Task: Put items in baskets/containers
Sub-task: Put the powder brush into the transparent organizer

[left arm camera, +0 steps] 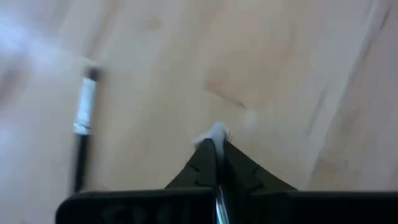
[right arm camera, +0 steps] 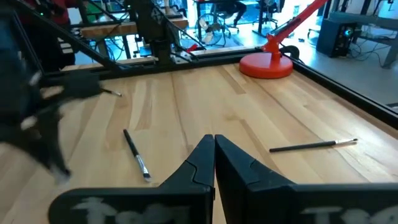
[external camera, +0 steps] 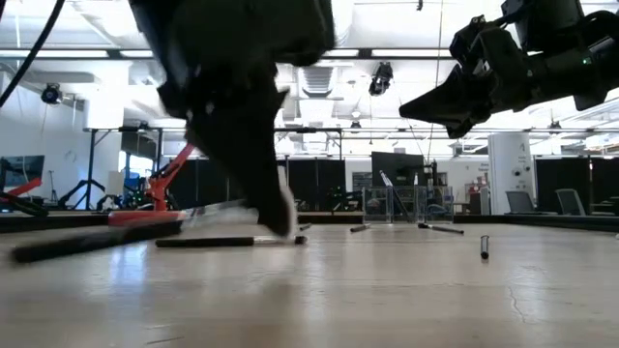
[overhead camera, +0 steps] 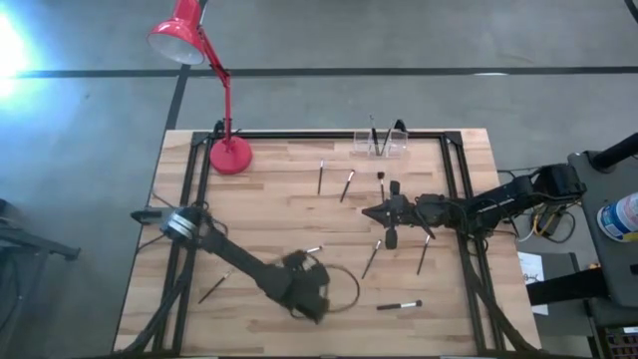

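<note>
Near the front edge of the wooden bench (overhead camera: pixel 269 189), the left gripper (overhead camera: pixel 311 297) points down at the boards, its fingers pressed together on something thin and silvery; whether that is a brush cannot be told. One makeup brush (left arm camera: pixel 83 121) lies just beside it on the wood. Right of centre, the right gripper (overhead camera: pixel 371 211) hangs above the bench with its fingers shut and empty, clear of the surface. Loose brushes (overhead camera: pixel 399 305) are scattered across the middle and right of the bench, well apart from one another, with open wood between them. At the far edge, the clear organiser (overhead camera: pixel 382 146) stands with a few brushes upright inside. A red desk lamp (overhead camera: pixel 228 152) has its base at the far left corner, its shade reaching out past the bench edge. A dark metal frame (overhead camera: pixel 454 170) runs along the sides. Grey floor surrounds the bench; beyond it, a workshop with ceiling lights and dark stands.
</note>
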